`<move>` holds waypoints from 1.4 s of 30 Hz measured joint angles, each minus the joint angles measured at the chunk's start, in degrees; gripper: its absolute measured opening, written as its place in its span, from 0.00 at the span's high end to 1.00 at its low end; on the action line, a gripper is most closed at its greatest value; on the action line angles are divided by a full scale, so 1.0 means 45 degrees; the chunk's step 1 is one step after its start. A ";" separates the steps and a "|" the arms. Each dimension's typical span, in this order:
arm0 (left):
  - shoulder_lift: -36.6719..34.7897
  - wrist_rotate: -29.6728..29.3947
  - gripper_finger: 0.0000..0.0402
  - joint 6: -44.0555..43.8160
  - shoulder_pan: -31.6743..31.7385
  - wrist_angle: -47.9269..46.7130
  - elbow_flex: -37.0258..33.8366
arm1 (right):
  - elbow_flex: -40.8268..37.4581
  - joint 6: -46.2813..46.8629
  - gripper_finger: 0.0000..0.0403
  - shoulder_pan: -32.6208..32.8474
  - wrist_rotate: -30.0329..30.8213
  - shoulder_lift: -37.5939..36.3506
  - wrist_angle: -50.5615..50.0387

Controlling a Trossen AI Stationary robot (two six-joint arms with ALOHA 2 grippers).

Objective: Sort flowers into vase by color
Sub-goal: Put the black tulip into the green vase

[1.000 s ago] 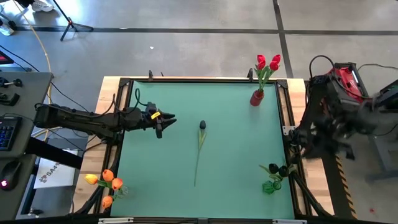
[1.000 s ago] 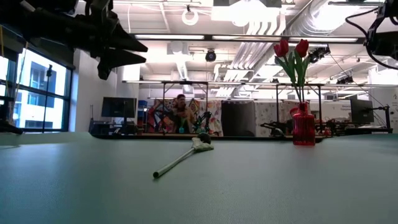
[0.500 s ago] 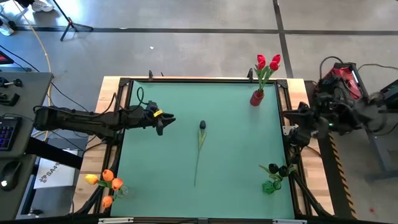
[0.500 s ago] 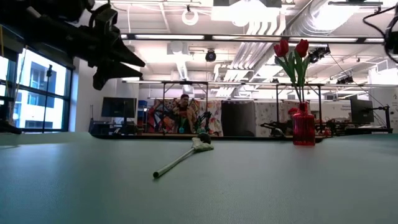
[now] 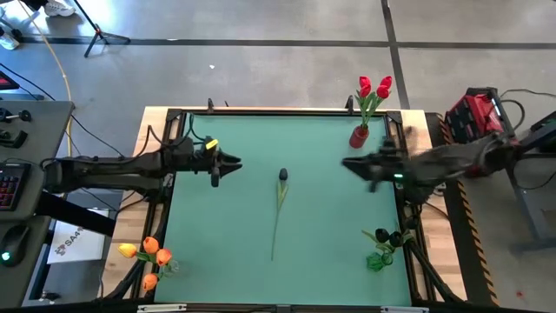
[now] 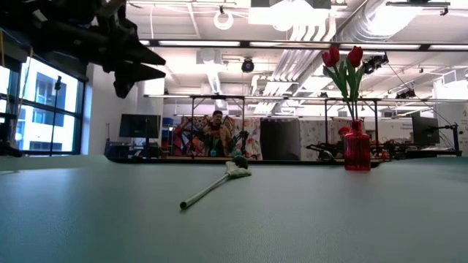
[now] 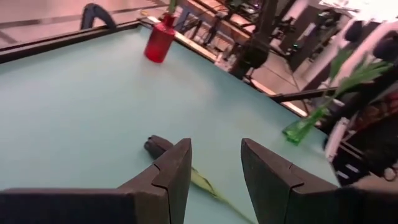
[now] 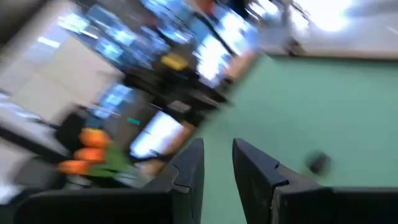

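Bright ceiling lights; right wrist view smeared, probably motion blur; shadows faint.

Overhead camera looks straight down; low camera looks level across the same table (image 5: 330, 200).

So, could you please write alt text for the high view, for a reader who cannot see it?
One dark flower lies alone mid-table, with the left gripper and right gripper on either side, both empty. Vases stand in three corners: red vase, green vase, orange tulips.
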 joint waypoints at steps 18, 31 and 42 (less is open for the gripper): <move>-0.3129 0.1518 0.69 0.0470 0.0212 -0.5766 0.0000 | -0.0024 0.4325 0.82 -0.5738 -0.6892 0.9236 0.1799; -0.3450 0.1625 0.69 0.0907 0.0178 -0.6447 0.0000 | -0.0019 0.4436 0.82 -0.6268 -0.7685 1.2172 0.3798; -0.3450 0.1614 0.69 0.1011 0.0178 -0.6454 0.0000 | -0.0005 0.4072 0.82 -0.6829 -0.8346 1.3231 0.4783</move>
